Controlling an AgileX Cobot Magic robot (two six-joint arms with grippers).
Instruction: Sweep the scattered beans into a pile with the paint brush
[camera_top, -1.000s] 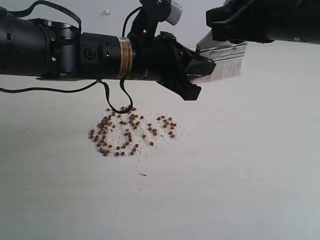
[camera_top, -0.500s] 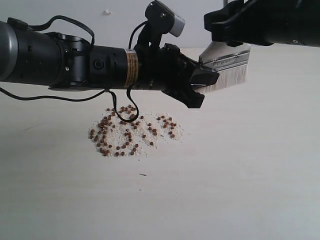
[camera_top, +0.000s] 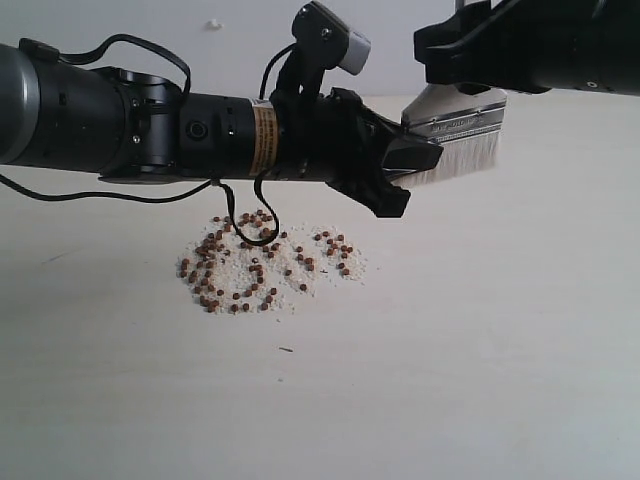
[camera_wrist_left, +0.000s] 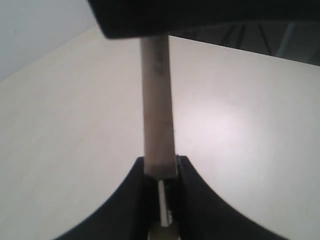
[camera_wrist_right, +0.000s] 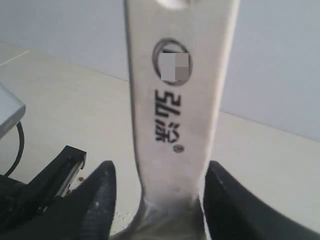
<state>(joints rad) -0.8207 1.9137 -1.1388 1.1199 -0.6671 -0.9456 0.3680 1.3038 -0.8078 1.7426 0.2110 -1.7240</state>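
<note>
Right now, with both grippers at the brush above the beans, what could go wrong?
The black cable loop under the left arm hangs low over the pile of reddish-brown beans; moving that arm could drag it through and scatter them.
The left gripper pinches the wide cream-bristled, pale-handled paint brush by its thin edge, with the right gripper flanking the handle; a hurried release could twist or drop it.

Paint brush (camera_top: 458, 128) handle — behind right arm (camera_top: 540, 45)
</note>
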